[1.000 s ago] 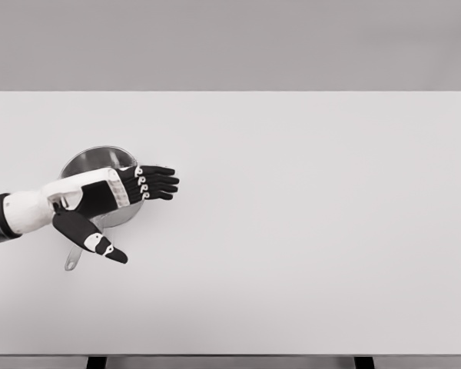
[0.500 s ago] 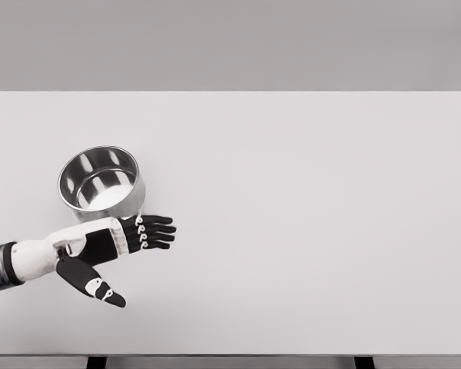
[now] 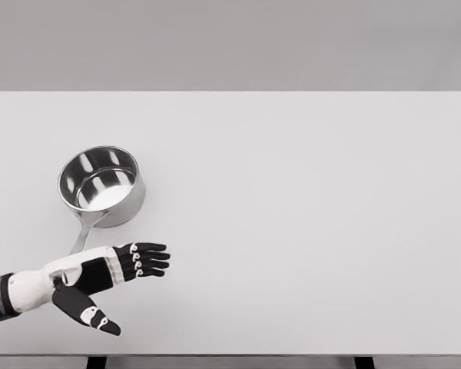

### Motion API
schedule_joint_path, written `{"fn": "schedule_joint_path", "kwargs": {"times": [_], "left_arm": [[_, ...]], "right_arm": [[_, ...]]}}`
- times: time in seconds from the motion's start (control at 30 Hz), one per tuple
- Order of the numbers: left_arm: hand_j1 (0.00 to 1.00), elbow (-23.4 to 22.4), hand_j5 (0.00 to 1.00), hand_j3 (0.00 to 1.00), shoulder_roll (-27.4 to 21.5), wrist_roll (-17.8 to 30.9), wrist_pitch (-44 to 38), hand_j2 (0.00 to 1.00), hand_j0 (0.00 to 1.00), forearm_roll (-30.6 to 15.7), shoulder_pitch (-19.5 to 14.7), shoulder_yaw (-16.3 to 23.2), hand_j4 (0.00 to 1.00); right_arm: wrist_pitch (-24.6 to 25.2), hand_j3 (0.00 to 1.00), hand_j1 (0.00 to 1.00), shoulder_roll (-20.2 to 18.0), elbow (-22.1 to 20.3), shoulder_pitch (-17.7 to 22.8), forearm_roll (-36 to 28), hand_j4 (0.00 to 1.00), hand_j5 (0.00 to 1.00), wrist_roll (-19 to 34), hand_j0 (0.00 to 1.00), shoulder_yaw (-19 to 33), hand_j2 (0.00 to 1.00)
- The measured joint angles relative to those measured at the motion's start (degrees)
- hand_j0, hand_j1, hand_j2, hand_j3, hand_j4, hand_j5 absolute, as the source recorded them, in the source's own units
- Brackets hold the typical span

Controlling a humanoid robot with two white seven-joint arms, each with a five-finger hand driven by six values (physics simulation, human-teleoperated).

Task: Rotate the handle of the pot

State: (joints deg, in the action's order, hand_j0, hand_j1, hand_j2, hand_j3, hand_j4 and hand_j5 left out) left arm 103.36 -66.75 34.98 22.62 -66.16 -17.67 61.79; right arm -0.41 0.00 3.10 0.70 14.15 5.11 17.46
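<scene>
A shiny steel pot (image 3: 101, 185) stands upright on the left part of the white table (image 3: 307, 215). Its handle (image 3: 84, 234) runs from the pot's near wall toward the front left, and its far end is hidden behind my forearm. My left hand (image 3: 119, 280) hovers in front of the pot, below the handle. The fingers are stretched out to the right, the thumb points down and to the front, and the hand holds nothing. It does not touch the pot body. The right arm is out of view.
The table's front edge (image 3: 230, 354) lies just below my left hand. Two dark table legs show under that edge.
My left hand has pulled back toward the front edge, from over the pot to well in front of it. The pot bowl and part of the handle are now uncovered.
</scene>
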Motion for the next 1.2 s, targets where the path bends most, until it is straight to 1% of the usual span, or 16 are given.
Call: {"fn": "schedule_joint_path", "kwargs": {"times": [0.17,0.37,0.6,0.77,0.87,1.0,1.2], "left_arm": [[1.0,-0.1,1.0,1.0,-0.69,0.0,-0.22,1.0,1.0,-0.01,2.02,-0.52,1.0],[1.0,-0.18,1.0,1.0,-1.18,0.0,-0.59,1.0,1.0,0.23,2.11,-1.29,1.0],[1.0,-0.27,1.0,1.0,-1.61,-0.23,-1.37,1.0,1.0,0.47,3.25,-1.75,1.0],[1.0,-0.5,1.0,1.0,-1.67,-5.78,-1.96,1.0,1.0,0.71,3.43,-1.95,1.0],[1.0,-1.0,1.0,1.0,-1.59,-8.26,-2.88,1.0,1.0,0.71,4.31,-2.35,1.0],[1.0,-1.23,1.0,1.0,-1.96,-9.51,-3.39,1.0,1.0,0.71,4.75,-2.84,1.0],[1.0,-0.98,1.0,1.0,-4.52,-9.91,-3.49,1.0,1.0,0.76,5.36,-3.49,1.0]], "right_arm": [[-0.01,1.0,1.0,0.0,0.0,0.0,0.0,1.0,1.0,0.01,1.0,-0.01,1.0],[-0.01,1.0,1.0,0.0,-0.01,0.0,0.0,1.0,1.0,0.01,1.0,-0.01,1.0],[-0.02,1.0,1.0,0.0,-0.02,0.0,0.0,1.0,1.0,0.01,1.0,0.0,1.0],[-0.02,1.0,1.0,0.0,-0.02,0.0,0.0,1.0,1.0,0.0,1.0,-0.01,1.0],[0.01,1.0,1.0,0.0,0.0,0.0,0.0,1.0,1.0,0.0,1.0,0.0,1.0],[-0.01,1.0,1.0,0.0,-0.02,0.0,0.0,1.0,1.0,0.01,1.0,0.0,1.0],[-0.01,1.0,1.0,0.0,-0.03,0.0,0.0,1.0,1.0,0.0,1.0,-0.02,1.0]]}}
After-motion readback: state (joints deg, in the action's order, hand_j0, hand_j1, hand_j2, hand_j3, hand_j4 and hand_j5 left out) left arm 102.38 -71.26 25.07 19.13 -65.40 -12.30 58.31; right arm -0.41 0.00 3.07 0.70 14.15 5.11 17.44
